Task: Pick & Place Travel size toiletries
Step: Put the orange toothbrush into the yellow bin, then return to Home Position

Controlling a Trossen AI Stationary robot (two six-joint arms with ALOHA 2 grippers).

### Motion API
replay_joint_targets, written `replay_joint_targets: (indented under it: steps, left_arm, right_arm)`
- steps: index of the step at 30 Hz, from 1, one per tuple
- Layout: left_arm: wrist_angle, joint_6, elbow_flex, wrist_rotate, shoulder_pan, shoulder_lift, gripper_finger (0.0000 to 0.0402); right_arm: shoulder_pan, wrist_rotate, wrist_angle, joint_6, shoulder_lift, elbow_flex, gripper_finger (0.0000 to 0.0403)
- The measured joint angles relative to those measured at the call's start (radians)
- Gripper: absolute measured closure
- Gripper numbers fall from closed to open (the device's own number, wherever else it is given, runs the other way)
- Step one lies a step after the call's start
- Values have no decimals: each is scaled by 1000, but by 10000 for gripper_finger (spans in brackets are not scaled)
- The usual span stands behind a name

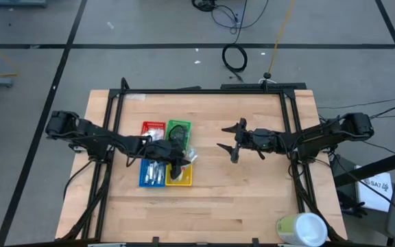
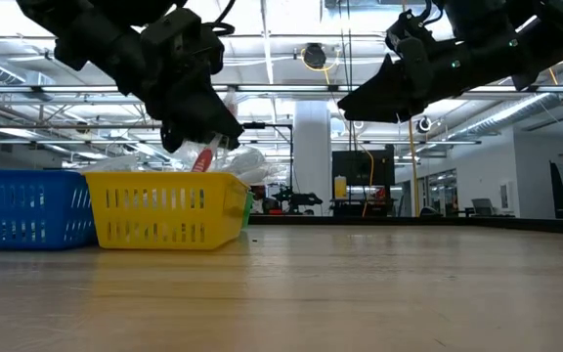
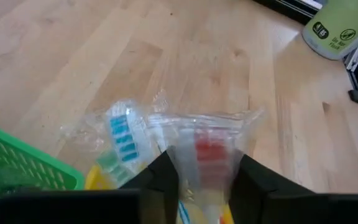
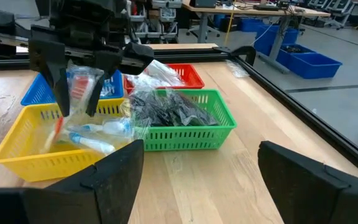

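Left gripper (image 4: 76, 93) hangs over the yellow tray (image 4: 27, 152), fingers pinching a clear packet (image 3: 207, 149) with a red-capped item — likely positioned for release into that tray. Right gripper (image 1: 235, 143) waits mid-table, well apart, fingers spread and empty — clear of the drop.

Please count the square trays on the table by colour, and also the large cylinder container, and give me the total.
Red tray: 1
Green tray: 1
Blue tray: 1
Yellow tray: 1
Large pale green and white cylinder: 1
Total: 5
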Motion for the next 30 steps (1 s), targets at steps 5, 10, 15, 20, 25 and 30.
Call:
replay_joint_targets:
  steps: [5, 10, 15, 20, 25, 30]
  left_arm:
    - [6, 5, 2, 69, 14, -60, 228]
    - [-26, 36, 1, 155, 41, -146, 146]
    - [-125, 38, 1, 206, 90, -282, 91]
    - [-334, 173, 1, 226, 134, -510, 62]
    - [-674, 337, 2, 96, 152, -788, 49]
    - [-747, 319, -63, -39, 143, -1038, 52]
  right_arm:
    - [0, -1, -12, -1, 0, 0, 101]
    - [0, -4, -12, 0, 0, 0, 101]
    - [3, -6, -11, 39, 0, 0, 99]
    - [3, -5, -33, -5, -19, 0, 101]
    - [3, -2, -67, -44, -123, 0, 99]
    - [3, -2, -188, -37, -314, 0, 99]
